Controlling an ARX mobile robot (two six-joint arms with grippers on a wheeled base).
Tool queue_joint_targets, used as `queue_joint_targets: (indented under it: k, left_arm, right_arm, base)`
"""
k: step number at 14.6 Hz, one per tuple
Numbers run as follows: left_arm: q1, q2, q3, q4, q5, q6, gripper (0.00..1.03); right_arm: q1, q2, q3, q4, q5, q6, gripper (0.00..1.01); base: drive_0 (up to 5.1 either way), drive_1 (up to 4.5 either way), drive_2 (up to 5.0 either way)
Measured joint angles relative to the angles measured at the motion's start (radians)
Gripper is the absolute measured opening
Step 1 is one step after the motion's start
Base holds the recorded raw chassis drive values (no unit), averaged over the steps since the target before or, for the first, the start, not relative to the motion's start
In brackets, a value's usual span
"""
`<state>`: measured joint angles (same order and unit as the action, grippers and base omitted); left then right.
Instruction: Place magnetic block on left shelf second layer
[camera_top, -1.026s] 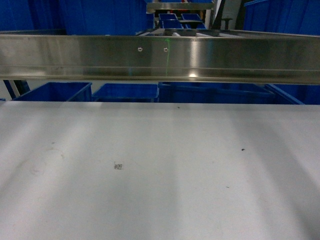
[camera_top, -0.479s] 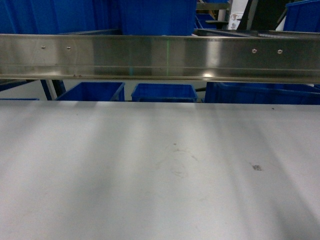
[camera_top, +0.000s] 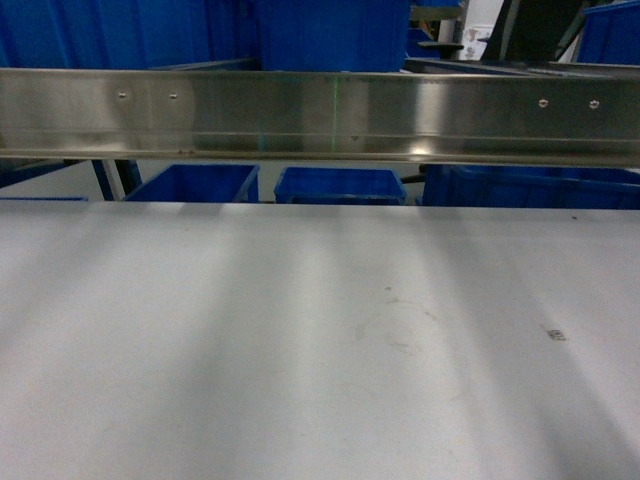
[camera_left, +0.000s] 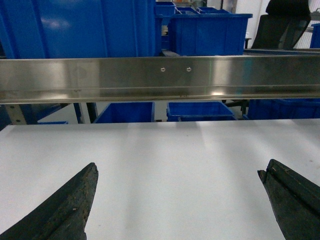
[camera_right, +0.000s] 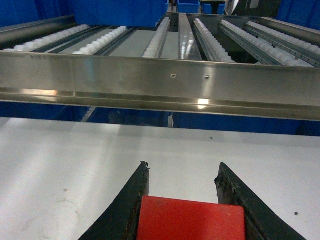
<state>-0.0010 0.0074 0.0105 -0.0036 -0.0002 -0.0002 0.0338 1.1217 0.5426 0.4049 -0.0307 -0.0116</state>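
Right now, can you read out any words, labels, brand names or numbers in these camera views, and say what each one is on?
No readable text in any view.
Small mark on the white tabletop at: too small and blurred to read.
Steel rail, blue bins and the magnetic block in the right claw: no lettering visible.

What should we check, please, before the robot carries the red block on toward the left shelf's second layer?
1. Block held: ok. The magnetic block sits between the right gripper fingers.
2. Grip secure: cannot tell. Both fingers flank the block, but the contact is partly cut off by the frame edge.
3. Left gripper free: ok. Its jaws are wide open with nothing between them.
4. Target in view: not ok. The steel rail and blue bins show, but which tier is the goal is unclear.
5. Path ahead: not ok. The rail crosses directly in front of both grippers above the white tabletop.
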Motion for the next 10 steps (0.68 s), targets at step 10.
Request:
queue_joint_targets:
  k: [10]
  left_arm:
    - [0.000,0.000,0.000,0.000,0.000,0.000,0.98]
  right_arm:
    - [-0.001,0.001,0.000,-0.001,0.000,0.000,0.34]
  base:
    - [-4.9,1.73,3.1]
